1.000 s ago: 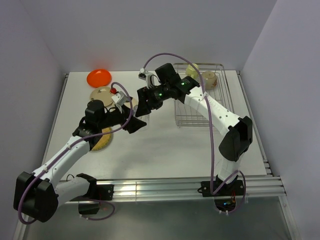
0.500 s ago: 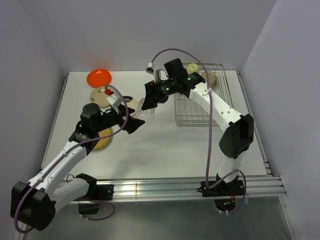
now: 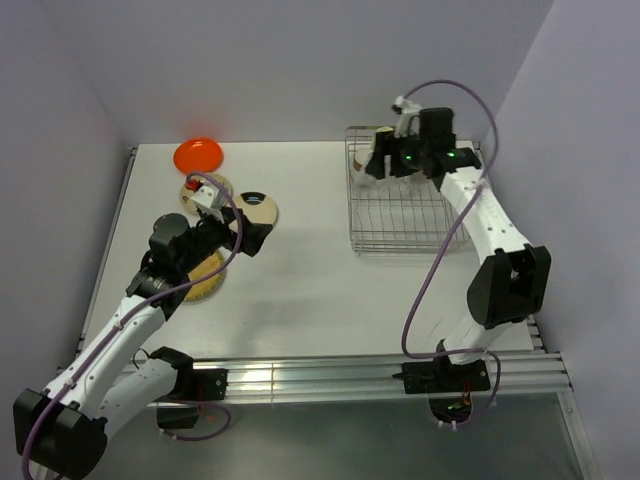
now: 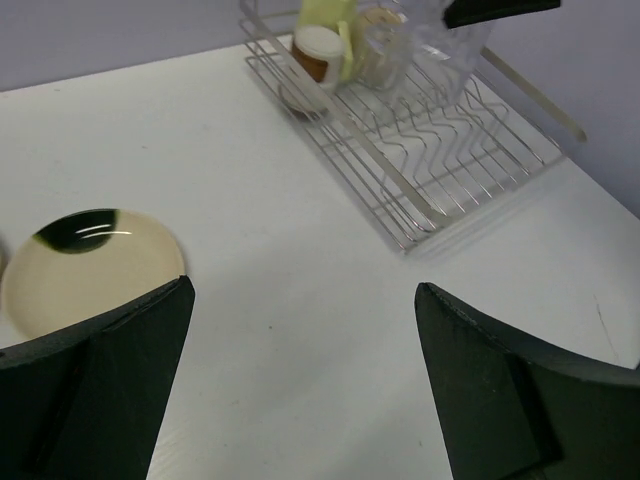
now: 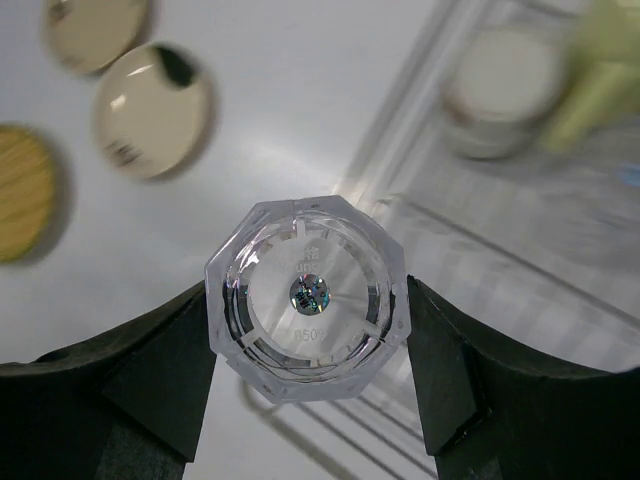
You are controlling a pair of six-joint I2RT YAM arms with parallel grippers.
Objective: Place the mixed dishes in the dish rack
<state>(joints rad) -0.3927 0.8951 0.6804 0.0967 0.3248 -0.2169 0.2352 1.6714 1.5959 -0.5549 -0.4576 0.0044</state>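
My right gripper is shut on the clear glass and holds it above the far left part of the silver wire dish rack. The glass also shows in the left wrist view, beside the cream bowl and the pale yellow-green mug in the rack. My left gripper is open and empty over bare table, near the cream plate with the dark mark. On the table's left lie the orange plate, the tan plate and the woven plate.
The rack stands at the far right of the white table, near the right wall. The left arm lies over part of the woven and tan plates. A metal rail runs along the near edge.
My right gripper has carried the glass from above the table's middle to the right, over the rack. My left gripper has drawn back to the left, toward the plates.
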